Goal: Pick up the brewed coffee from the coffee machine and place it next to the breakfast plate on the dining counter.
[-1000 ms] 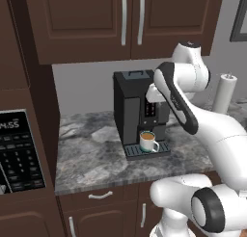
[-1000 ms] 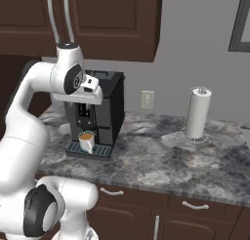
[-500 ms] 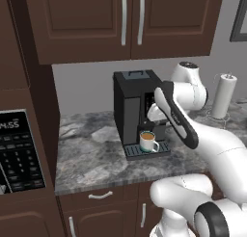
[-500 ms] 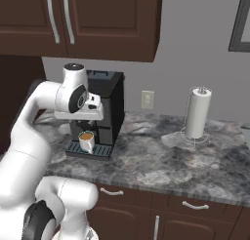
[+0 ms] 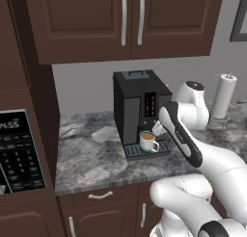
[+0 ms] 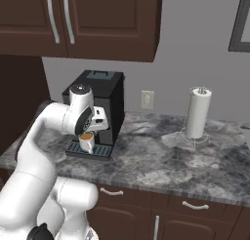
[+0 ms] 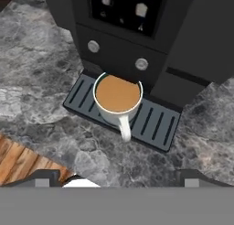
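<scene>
Dark brown wall cabinets (image 5: 130,19) hung over a grey marbled counter (image 5: 91,159), and more brown cabinet fronts with drawers (image 6: 161,210) stood under it. At the far left of the left base view a black microwave panel (image 5: 19,151) sat in a tall cabinet column.

The white robot arm (image 5: 193,149) reached forward toward the coffee machine (image 5: 137,108). The coffee machine was a tall black box with a lid on top and a small lit panel on the front. It stood on the counter near the back wall. In the right base view a white wall socket (image 6: 146,99) was on the wall just beside it.

A paper towel roll (image 6: 197,112) stood upright on a wire holder, well apart from the machine, on the right part of the counter.

The drip tray (image 7: 155,123) with its dark grating lay at the foot of the machine. The brewed coffee (image 7: 118,97) stood upright on this tray, under the spout. It was a white mug full of brown liquid, and in the hand view its handle (image 7: 124,128) pointed toward the camera.

The gripper (image 6: 100,121) hovered above and in front of the mug, apart from it. The two finger tips (image 7: 45,177) showed wide apart at the bottom corners of the hand view, with nothing between them.
</scene>
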